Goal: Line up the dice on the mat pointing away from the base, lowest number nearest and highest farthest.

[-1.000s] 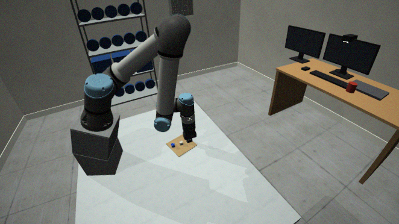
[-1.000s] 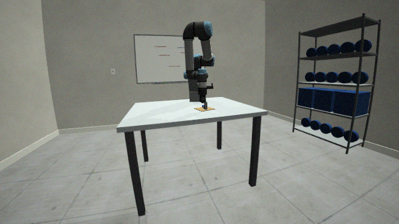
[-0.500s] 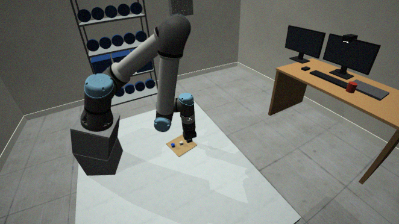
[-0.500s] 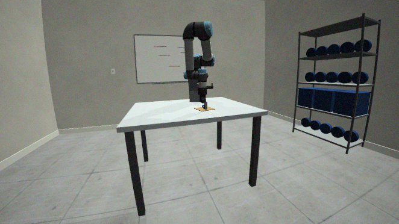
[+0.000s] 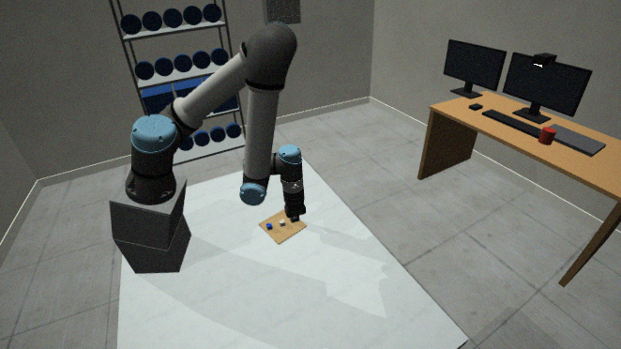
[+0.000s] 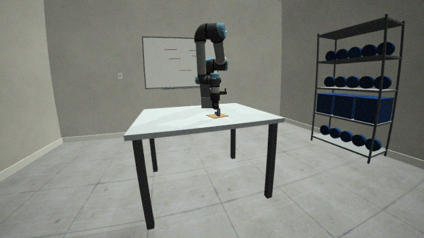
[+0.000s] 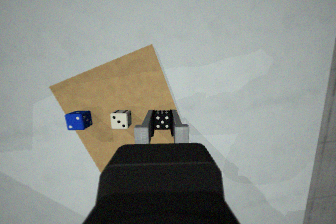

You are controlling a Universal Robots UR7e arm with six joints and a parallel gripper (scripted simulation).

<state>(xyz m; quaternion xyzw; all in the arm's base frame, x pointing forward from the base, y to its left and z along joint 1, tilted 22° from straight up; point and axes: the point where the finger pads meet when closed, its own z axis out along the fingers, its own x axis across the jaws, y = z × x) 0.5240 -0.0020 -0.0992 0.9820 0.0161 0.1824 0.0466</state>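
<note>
Gripper (image 7: 162,129) clamps black die (image 7: 162,120) over mat (image 7: 120,90).

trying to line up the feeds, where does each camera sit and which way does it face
Top: high, looking down at the arm's base and the mat.
Exterior: out in the room, level, facing the table and whole arm.
Wrist: above the gripper, looking down at the black die it holds.
All three show the mat.
</note>
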